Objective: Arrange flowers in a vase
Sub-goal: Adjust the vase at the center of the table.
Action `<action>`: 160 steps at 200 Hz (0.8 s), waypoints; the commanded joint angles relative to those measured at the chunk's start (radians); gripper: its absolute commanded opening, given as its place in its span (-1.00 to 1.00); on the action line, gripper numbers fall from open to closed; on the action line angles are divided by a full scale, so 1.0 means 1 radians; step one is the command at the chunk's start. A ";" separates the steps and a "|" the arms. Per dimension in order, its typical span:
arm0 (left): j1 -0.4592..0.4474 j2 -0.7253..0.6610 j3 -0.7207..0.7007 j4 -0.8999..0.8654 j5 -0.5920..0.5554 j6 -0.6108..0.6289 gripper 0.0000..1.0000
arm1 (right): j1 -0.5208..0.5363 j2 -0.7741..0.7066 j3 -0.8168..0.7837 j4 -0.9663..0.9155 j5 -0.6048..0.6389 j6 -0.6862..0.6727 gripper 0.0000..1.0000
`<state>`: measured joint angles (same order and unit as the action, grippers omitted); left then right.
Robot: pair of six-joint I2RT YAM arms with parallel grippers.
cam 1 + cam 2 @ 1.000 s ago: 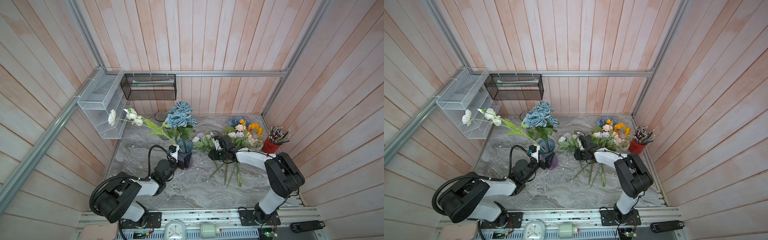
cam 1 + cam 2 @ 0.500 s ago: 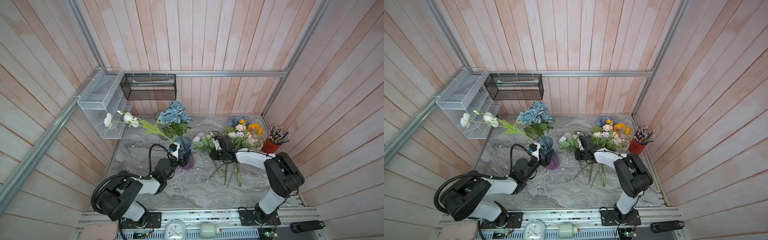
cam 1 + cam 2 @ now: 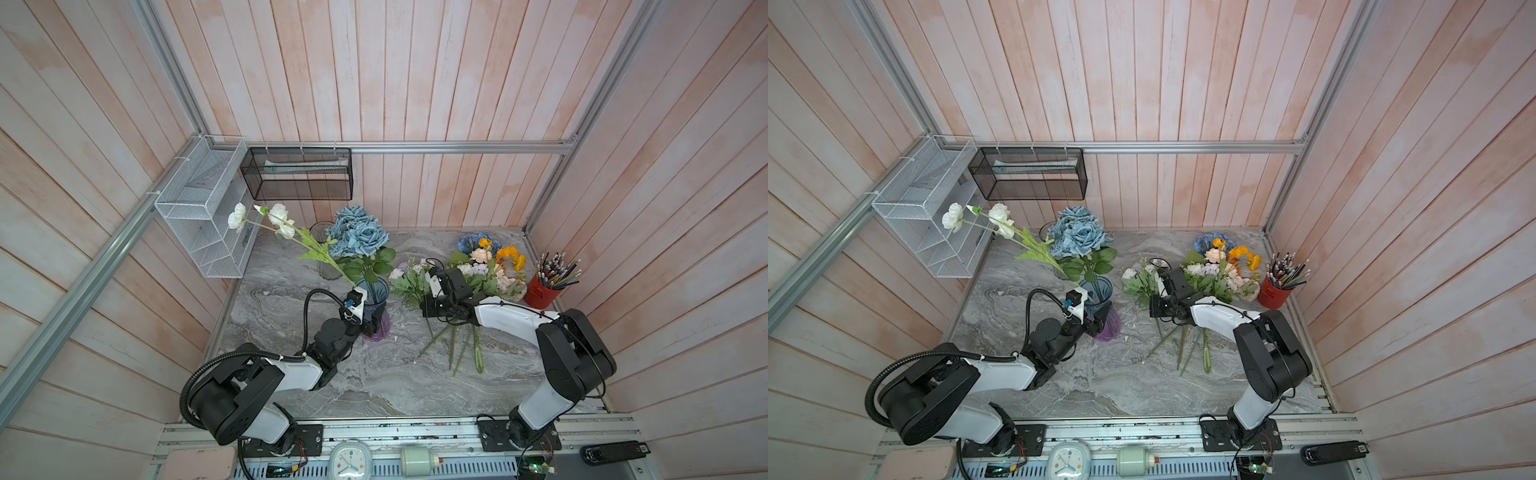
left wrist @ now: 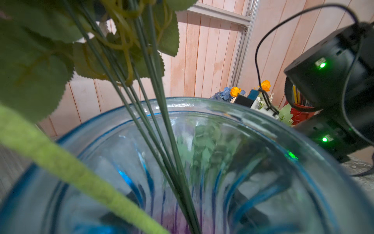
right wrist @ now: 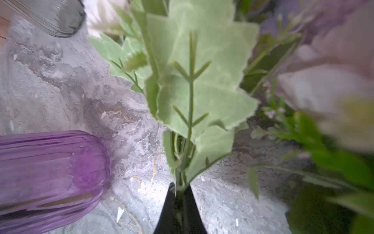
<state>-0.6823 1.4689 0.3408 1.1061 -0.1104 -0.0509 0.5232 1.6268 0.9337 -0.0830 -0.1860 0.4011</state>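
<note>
The right gripper (image 5: pixel 180 193) has its jaws pinched together on the thin green stems of a lilac-and-white sprig (image 3: pixel 409 279). It grips just below the leaves, so the foliage and blooms fan out ahead of the fingertips. That hold probably spares the leaves and leaves bare stem to drop into the vase (image 3: pixel 374 293), which stands off to this gripper's side. The left gripper (image 3: pixel 371 323) sits high against the vase, with dark finger shapes showing through the glass on either side. Most likely they press it rather than only bracket it. It is likely there as a brace: above this gripper the dusty-blue roses (image 3: pixel 357 232) stand tall and a white spray (image 3: pixel 276 216) leans far out over the rim, making the vase top-heavy. The remaining flowers (image 3: pixel 490 262) lie heaped just beyond the right gripper.
</note>
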 commanded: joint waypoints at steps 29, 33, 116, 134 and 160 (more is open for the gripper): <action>-0.009 0.012 0.008 -0.074 -0.031 0.011 -0.03 | -0.059 -0.200 -0.010 0.060 -0.030 0.055 -1.00; -0.010 0.013 0.010 -0.074 -0.031 0.009 -0.05 | -0.062 -0.217 -0.012 0.068 -0.029 0.061 -1.00; -0.013 0.019 0.036 -0.124 -0.008 0.007 -0.84 | -0.118 -0.429 -0.109 0.222 0.016 0.121 -1.00; -0.013 0.023 0.040 -0.128 -0.011 0.002 -1.00 | -0.121 -0.455 -0.142 0.212 0.104 0.122 -1.00; -0.014 0.019 0.035 -0.128 -0.014 -0.001 -1.00 | -0.139 -0.484 -0.209 0.208 0.136 0.141 -1.00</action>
<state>-0.6903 1.4689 0.3763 1.0607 -0.1165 -0.0372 0.4023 1.1759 0.7742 0.0975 -0.1165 0.5186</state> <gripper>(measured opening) 0.692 0.058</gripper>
